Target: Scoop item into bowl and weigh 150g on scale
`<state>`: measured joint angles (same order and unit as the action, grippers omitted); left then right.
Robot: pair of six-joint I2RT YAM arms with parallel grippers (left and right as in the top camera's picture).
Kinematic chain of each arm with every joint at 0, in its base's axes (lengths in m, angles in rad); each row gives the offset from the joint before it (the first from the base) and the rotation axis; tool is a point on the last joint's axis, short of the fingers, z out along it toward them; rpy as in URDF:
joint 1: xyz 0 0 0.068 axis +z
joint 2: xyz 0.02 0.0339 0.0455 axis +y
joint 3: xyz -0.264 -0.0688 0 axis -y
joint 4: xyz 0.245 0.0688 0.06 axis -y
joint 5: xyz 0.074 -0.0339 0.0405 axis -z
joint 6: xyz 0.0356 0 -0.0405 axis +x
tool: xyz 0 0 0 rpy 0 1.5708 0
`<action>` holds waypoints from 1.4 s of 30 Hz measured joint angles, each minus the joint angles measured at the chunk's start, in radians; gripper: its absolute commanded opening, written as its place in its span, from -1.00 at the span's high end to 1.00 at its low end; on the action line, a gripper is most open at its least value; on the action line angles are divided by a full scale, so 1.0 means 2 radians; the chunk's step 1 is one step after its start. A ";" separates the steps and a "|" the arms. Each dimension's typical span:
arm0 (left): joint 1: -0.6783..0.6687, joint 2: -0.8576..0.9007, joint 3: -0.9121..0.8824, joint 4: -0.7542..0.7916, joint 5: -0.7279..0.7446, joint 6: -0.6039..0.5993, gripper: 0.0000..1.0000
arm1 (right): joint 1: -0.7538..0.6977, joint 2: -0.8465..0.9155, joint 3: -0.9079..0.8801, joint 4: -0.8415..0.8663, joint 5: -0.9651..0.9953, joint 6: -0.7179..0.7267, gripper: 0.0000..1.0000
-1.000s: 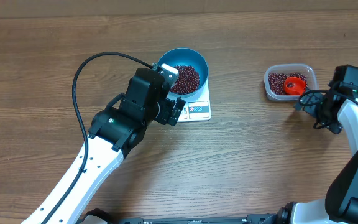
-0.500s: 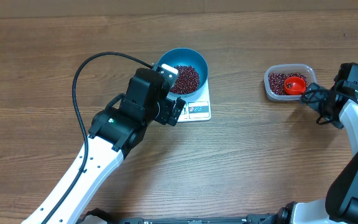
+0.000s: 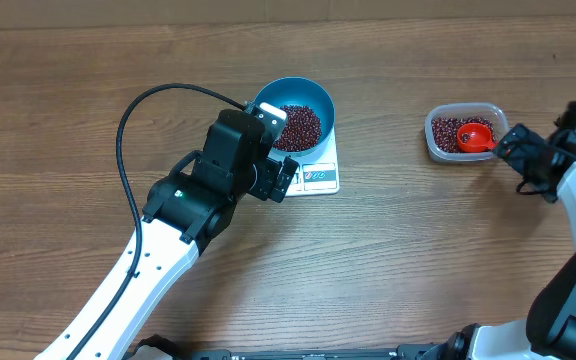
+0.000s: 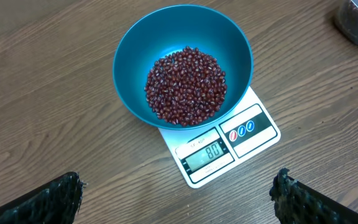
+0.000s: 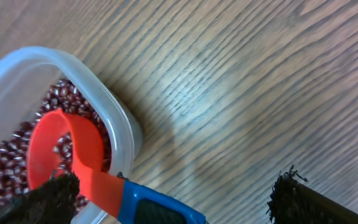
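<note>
Since the small flat white rectangular kitchen scale (image 4: 253,127) shows a reading that appears short of the target, more scooping is judged to be needed, and that depends on how the scoop lies relative to the right gripper (image 3: 513,150).

Nearest, the left gripper (image 4: 176,198) is seen spread wide and empty just on the near side of the scale, whose display edge is turned toward it. On the scale's far part the round deep blue bowl (image 4: 129,68) is seated, with a loose maroon heap of small dark red-brown beans (image 4: 185,84) in its bottom.

At the right of the table, the right gripper is likewise spread wide, with nothing pinched. Just to its left and slightly farther, the red plastic scoop with a blue handle (image 5: 73,155) is laid in the clear rounded-rectangular plastic tub (image 5: 120,121), which holds more beans.

The scoop's long axis runs from the cup inside the tub out over the near right rim, so the handle end is pointed at the right gripper. In the wrist view the handle is found between the spread fingers (image 5: 48,199); whether it touches either cannot be told.

The right arm is judged by far the nearer to the scoop, and the left is well apart from the tub.
</note>
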<state>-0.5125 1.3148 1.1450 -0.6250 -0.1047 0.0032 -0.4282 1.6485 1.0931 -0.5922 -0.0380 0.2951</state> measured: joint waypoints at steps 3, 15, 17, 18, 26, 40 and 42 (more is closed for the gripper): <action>0.000 0.000 0.000 0.000 0.000 0.000 -0.98 | -0.021 0.000 0.000 0.000 -0.058 0.013 -1.00; 0.000 0.000 0.000 0.000 0.000 0.000 -0.99 | -0.051 0.000 0.000 0.023 -0.201 0.046 -1.00; 0.000 0.000 0.000 0.000 0.000 0.000 -0.99 | -0.051 0.000 0.000 0.028 -0.217 0.048 -1.00; 0.000 0.000 0.000 0.000 0.000 0.000 -1.00 | -0.051 0.000 0.000 0.030 -0.224 0.051 -1.00; 0.000 0.000 0.000 0.000 0.000 0.000 -0.99 | -0.051 0.000 0.000 0.030 -0.241 0.060 -1.00; 0.000 0.000 0.000 0.000 0.000 0.000 -0.99 | -0.051 0.000 0.000 0.038 -0.245 0.063 -1.00; 0.000 0.000 0.000 0.000 0.000 0.000 -0.99 | -0.051 0.000 0.000 0.043 -0.252 0.070 -1.00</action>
<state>-0.5125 1.3148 1.1450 -0.6250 -0.1047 0.0032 -0.5293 1.6485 1.0931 -0.5064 -0.5415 0.4347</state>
